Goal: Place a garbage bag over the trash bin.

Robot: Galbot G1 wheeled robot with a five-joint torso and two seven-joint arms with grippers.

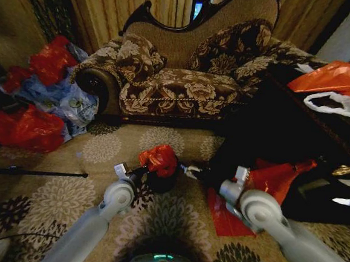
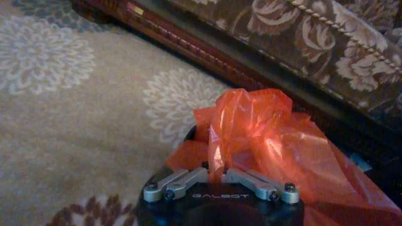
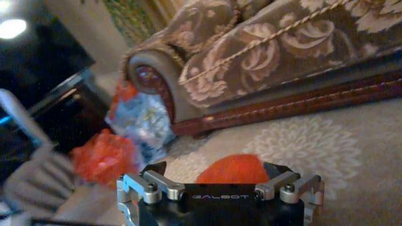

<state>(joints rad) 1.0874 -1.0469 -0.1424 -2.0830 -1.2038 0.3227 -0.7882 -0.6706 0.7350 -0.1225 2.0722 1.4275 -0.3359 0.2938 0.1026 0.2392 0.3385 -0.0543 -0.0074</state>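
The garbage bag [image 1: 159, 159], thin glossy red plastic, sits bunched on top of the trash bin [image 1: 160, 183], a small black cylinder on the carpet in front of the sofa. My left gripper [image 1: 140, 171] is at the bag's left side; the left wrist view shows the left gripper [image 2: 217, 175] shut on a fold of the garbage bag [image 2: 264, 136], with a sliver of dark bin rim [image 2: 190, 133] beside it. On the bag's right side is my right gripper [image 1: 187, 169]. In the right wrist view the right gripper [image 3: 217, 172] is open, and the garbage bag [image 3: 232, 169] shows between its spread fingers.
The floral sofa [image 1: 191, 77] stands just behind the bin. Stuffed red bags [image 1: 24, 125] and blue bags [image 1: 68, 101] are piled at the left. A dark table [image 1: 296, 128] at the right carries an orange bag [image 1: 337, 77]. A flat red bag [image 1: 225, 219] and a black rod [image 1: 32, 171] lie on the carpet.
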